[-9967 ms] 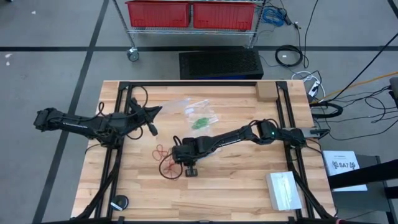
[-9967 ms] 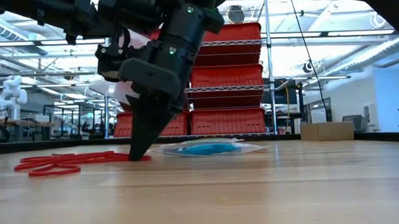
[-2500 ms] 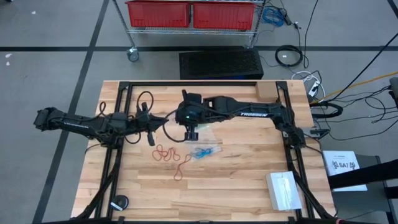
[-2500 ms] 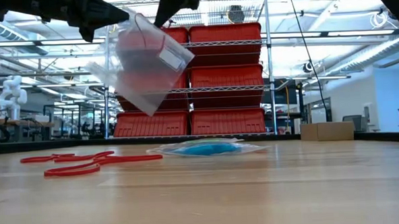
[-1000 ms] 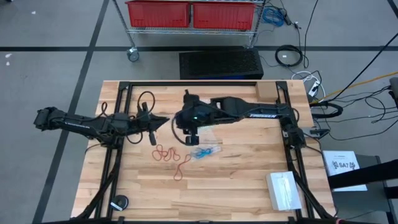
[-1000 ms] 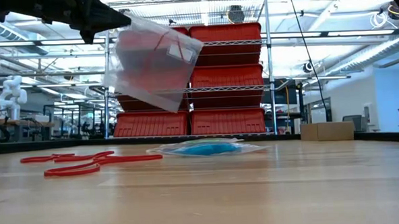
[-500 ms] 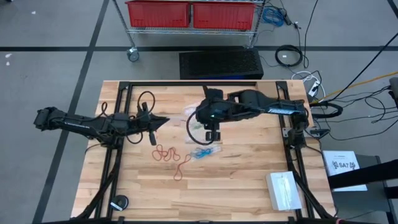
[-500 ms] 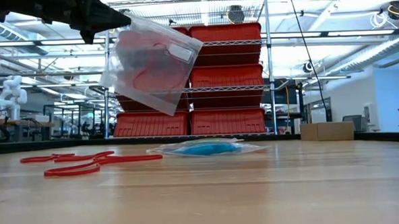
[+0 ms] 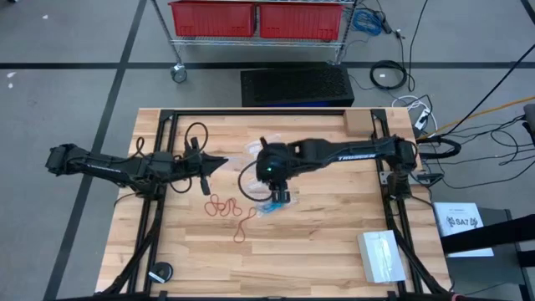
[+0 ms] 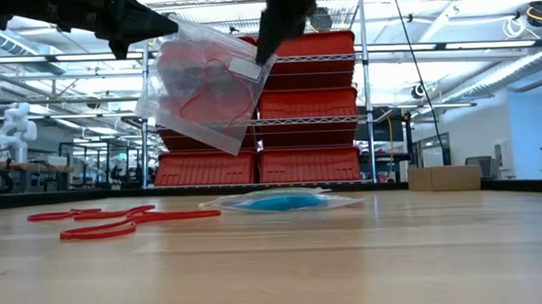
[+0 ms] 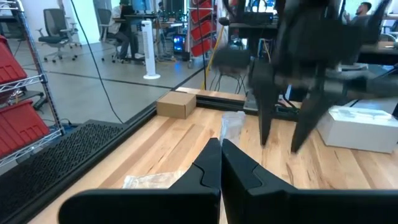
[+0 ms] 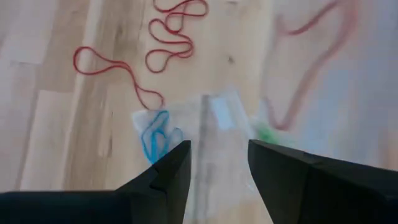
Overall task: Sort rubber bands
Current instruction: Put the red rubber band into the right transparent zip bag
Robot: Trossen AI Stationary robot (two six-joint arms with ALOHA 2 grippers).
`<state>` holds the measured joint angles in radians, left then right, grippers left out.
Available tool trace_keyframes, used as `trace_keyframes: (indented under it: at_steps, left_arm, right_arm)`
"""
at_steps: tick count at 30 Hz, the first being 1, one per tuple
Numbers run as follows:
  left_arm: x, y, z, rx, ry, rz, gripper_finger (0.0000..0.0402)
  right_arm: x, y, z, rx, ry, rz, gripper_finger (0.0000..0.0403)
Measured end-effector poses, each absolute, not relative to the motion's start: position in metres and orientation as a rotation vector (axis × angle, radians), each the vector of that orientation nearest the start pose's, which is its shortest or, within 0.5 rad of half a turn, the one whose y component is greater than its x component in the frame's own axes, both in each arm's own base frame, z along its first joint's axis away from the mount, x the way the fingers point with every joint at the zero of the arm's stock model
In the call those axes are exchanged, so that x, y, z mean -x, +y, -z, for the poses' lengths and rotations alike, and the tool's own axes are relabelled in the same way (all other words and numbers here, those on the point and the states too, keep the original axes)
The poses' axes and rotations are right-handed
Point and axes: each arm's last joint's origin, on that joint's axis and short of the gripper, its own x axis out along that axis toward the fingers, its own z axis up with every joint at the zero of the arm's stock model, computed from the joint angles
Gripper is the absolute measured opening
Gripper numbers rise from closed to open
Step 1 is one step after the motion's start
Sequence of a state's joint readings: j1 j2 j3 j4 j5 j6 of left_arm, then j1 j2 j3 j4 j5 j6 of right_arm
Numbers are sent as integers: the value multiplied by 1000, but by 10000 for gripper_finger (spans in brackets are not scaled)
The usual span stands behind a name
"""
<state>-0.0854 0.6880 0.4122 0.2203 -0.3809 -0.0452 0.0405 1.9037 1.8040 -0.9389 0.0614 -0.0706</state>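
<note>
On the table, left to right:
Left hand (image 9: pixel 219 161): clamped shut on the top edge of a clear bag (image 10: pixel 204 86), held up off the table (image 9: pixel 334 242), arm stretched level from the left side; at least one red loop shows inside.
Loose red rubber bands (image 9: pixel 224 206): flat on the wood below the bag. Likely light, floppy and snag-prone; best pinched on a single strand.
Right hand (image 9: pixel 282 197): fingers apart, empty, pointing down above the blue bands.
Blue rubber bands (image 12: pixel 154 140): in a flat clear bag (image 12: pixel 205 140) on the table, just right of the red ones.
</note>
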Motion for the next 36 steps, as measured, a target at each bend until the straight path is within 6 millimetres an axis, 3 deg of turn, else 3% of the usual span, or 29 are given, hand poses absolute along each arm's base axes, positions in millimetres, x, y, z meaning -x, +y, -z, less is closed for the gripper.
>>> trace_keyframes:
  at_steps: [6,15,20,23,27,36]
  left_arm:
    - [-163,-3,-257,31,48,-296,0]
    - [-163,-3,-257,33,43,-296,0]
    - [-163,-3,-258,34,41,-296,0]
    - [-163,-3,-258,34,38,-295,0]
    - [-163,-3,-258,33,34,-295,0]
    - [-164,-4,-259,31,26,-283,0]
  right_arm:
    - [-388,16,-259,6,928,-43,153]
    - [-322,13,-240,-92,617,1,153]
    - [-289,8,-206,-99,458,106,153]
    - [-277,6,-185,-205,376,144,153]
    - [-278,0,-173,-235,323,161,153]
    - [-299,-6,-201,-197,212,236,147]
